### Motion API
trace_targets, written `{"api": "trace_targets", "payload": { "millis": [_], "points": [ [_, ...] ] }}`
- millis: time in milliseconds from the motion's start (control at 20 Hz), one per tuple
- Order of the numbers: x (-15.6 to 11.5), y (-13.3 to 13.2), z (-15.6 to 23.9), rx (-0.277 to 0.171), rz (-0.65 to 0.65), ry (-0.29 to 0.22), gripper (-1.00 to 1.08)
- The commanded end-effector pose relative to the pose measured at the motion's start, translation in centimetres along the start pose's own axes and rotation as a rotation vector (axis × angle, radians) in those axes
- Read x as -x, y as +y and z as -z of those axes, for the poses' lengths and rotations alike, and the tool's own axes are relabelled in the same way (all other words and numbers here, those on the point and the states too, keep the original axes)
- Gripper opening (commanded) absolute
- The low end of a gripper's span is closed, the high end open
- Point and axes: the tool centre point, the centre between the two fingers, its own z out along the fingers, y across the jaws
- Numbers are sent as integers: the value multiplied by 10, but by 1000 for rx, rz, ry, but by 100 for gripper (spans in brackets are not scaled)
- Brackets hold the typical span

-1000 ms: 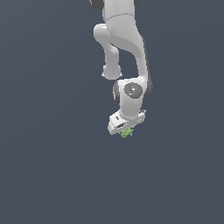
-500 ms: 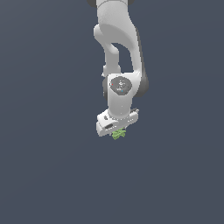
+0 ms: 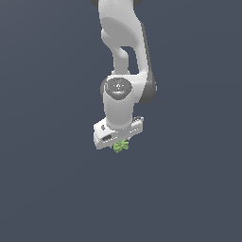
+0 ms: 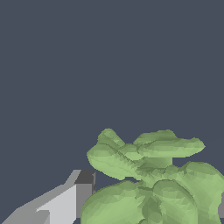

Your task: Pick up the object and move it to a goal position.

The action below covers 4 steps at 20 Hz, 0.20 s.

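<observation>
One white arm is hanging against plain grey, its gripper (image 3: 119,144) pinching the green leafy object (image 3: 121,147) at its tip; in the wrist view the object (image 4: 153,179) is sitting beside a finger (image 4: 65,201).

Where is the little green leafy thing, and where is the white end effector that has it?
green leafy object (image 3: 121,147), exterior view, on its small visible middle under the arm.
green leafy object (image 4: 153,179), wrist view, on the leafy centre.
end effector (image 3: 118,142), exterior view, at its tip, just above the object.
</observation>
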Motion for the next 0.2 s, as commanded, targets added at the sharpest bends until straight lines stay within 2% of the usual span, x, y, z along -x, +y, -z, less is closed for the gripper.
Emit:
{"api": "trace_targets", "payload": {
  "millis": [0,150],
  "points": [
    [-1,2,2,0,1,-1,-100],
    [-1,1,1,0,1,-1,-100]
  ]
}}
